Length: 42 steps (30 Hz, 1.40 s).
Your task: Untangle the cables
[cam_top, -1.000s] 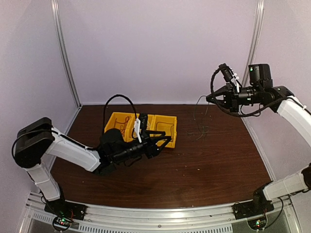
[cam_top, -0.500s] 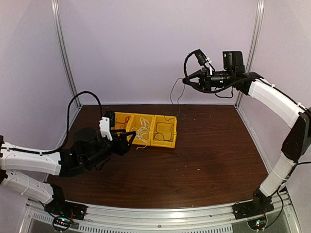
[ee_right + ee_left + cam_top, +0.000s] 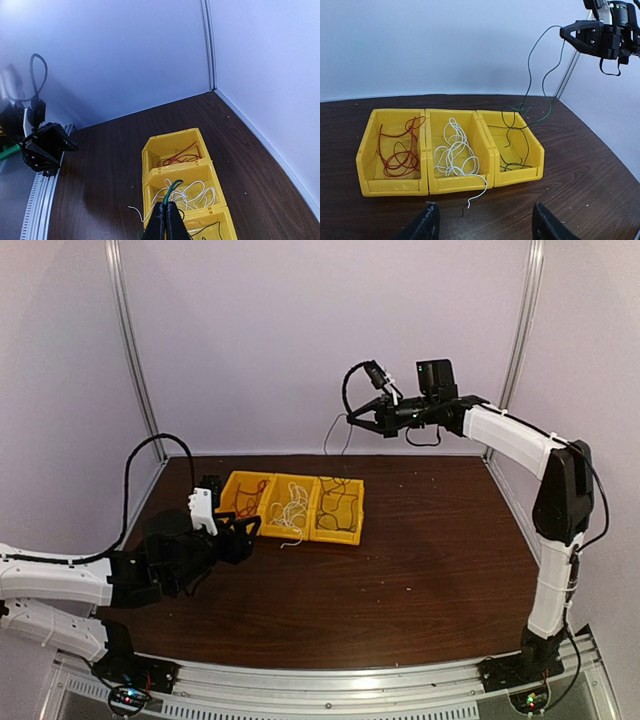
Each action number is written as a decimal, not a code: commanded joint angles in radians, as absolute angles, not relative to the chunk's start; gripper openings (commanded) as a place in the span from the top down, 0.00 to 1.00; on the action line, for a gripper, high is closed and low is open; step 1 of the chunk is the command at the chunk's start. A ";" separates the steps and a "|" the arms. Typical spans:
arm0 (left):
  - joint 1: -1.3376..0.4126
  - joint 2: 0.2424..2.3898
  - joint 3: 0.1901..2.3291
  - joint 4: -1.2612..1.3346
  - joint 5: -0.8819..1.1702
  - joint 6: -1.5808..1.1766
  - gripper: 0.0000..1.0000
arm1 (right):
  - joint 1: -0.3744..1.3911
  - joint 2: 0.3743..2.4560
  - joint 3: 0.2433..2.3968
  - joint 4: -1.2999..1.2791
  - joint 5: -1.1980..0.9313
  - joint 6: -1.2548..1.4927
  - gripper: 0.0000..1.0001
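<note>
Holds right gripper (image 3: 352,418) clenched on green cable (image 3: 171,191), high above the bins (image 3: 395,187). Lets it hang down into the right-hand bin. Holds left gripper (image 3: 482,222) released, grasping nothing, well above the counter (image 3: 420,570) before the bins. Shows red cable (image 3: 395,160) in left bin, white cable (image 3: 452,155) in the middle, end trailing onto counter.

Three yellow bins (image 3: 457,184) are looking like smooth, slightly glossy plastic. Beneath them, the table (image 3: 430,570) is showing dark wood grain with a dull sheen. Inside them, the red cable (image 3: 400,161), white cable (image 3: 452,150) and dark green cable (image 3: 507,132) are looking thin, smooth and plastic-coated.
</note>
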State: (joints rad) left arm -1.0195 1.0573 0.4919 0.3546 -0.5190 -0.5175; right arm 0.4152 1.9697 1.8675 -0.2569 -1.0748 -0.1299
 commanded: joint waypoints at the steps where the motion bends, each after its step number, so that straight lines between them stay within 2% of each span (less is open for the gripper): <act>1: -1.007 1.020 0.470 0.346 -0.554 -0.529 0.36 | 0.421 2.065 1.926 -0.294 -1.022 -0.195 1.00; 8: -0.989 0.977 0.456 0.325 -0.577 -0.516 0.34 | 0.437 2.129 1.891 -0.445 -0.917 -0.415 1.00; 15: -0.967 0.959 0.425 0.337 -0.563 -0.531 0.33 | 0.460 2.116 1.796 -0.456 -0.772 -0.487 1.00; 28: -0.957 0.986 0.415 0.340 -0.532 -0.554 0.31 | 0.595 2.283 1.930 -0.554 -0.357 -0.490 1.00; 31: -0.934 0.988 0.455 0.284 -0.500 -0.558 0.27 | 0.596 2.252 1.949 -0.586 -0.311 -0.496 0.91; 34: -0.894 0.986 0.508 0.208 -0.449 -0.552 0.25 | 0.596 2.161 1.917 -0.607 -0.310 -0.504 0.65; 37: -0.847 0.990 0.570 0.128 -0.381 -0.517 0.22 | 0.597 2.050 1.845 -0.607 -0.340 -0.494 0.50; 42: -0.784 1.014 0.718 -0.064 -0.330 -0.410 0.15 | 0.595 1.904 1.749 -0.646 -0.350 -0.488 0.38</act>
